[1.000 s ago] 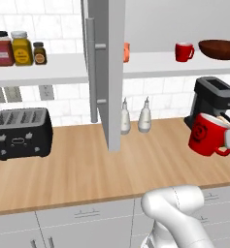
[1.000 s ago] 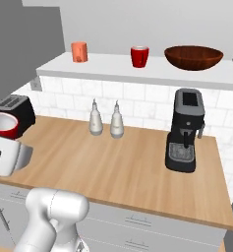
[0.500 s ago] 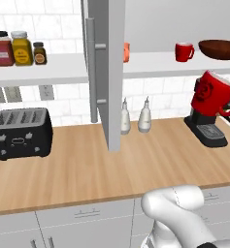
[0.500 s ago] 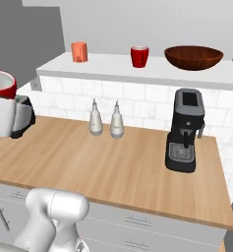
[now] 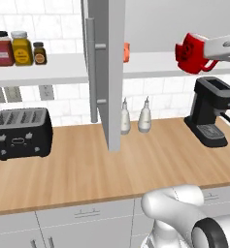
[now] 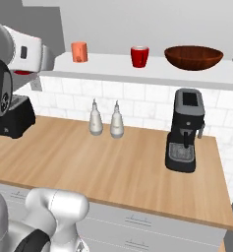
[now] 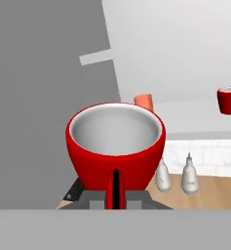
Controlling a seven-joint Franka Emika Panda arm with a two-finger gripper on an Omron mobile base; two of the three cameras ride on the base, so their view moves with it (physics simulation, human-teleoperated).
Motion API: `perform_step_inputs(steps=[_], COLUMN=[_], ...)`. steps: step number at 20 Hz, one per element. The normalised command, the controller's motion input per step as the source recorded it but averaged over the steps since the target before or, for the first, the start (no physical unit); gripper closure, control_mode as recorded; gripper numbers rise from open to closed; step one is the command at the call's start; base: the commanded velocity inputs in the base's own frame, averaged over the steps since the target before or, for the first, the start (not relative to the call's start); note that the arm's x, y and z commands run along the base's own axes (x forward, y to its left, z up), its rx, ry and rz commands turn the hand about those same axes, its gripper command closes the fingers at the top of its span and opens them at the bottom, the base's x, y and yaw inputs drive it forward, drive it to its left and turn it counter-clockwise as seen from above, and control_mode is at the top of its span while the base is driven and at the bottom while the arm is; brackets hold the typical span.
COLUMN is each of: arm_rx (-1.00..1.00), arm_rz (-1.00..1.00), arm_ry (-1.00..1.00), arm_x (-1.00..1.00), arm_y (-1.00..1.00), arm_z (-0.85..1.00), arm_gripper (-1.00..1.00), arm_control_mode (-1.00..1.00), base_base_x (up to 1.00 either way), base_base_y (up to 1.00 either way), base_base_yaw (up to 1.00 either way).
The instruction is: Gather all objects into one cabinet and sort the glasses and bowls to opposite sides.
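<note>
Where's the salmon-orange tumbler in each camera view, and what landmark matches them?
Left base view: salmon-orange tumbler on the shelf, peeking past the cabinet door's right edge.
Right base view: upper left, at the shelf's left end.
Hand view: centre, just behind the red mug's rim.
Shared landmark: the two white shaker bottles.

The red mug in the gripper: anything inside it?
In the hand view the red mug shows a bare white-grey inside, nothing in it. The gripper clamps its handle, and the fingertips show on either side of it.
</note>
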Motion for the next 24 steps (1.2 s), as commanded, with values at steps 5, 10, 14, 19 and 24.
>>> perform_step_inputs(steps=[5,10,14,19,24], arm_rx=[-0.1,-0.12,-0.08,-0.04,-0.01], arm_rz=[-0.05,-0.03,-0.01,0.0,0.0], arm_ry=[-0.01,0.0,0.0,0.0,0.0], arm_x=[0.74,0.89,0.89,0.77,0.59], arm_y=[-0.36,-0.27,-0.22,-0.23,-0.1], arm_z=[0.11,0.0,-0.05,-0.14,-0.26], arm_gripper=[1.0,1.0,1.0,1.0,1.0], arm_control_mode=[-1.0,-1.0,-1.0,-1.0,-1.0], base_base_x=[0.0,0.0,0.0,0.0,0.0], base_base_y=[0.0,0.0,0.0,0.0,0.0], base_base_yaw=[0.0,0.0,0.0,0.0,0.0])
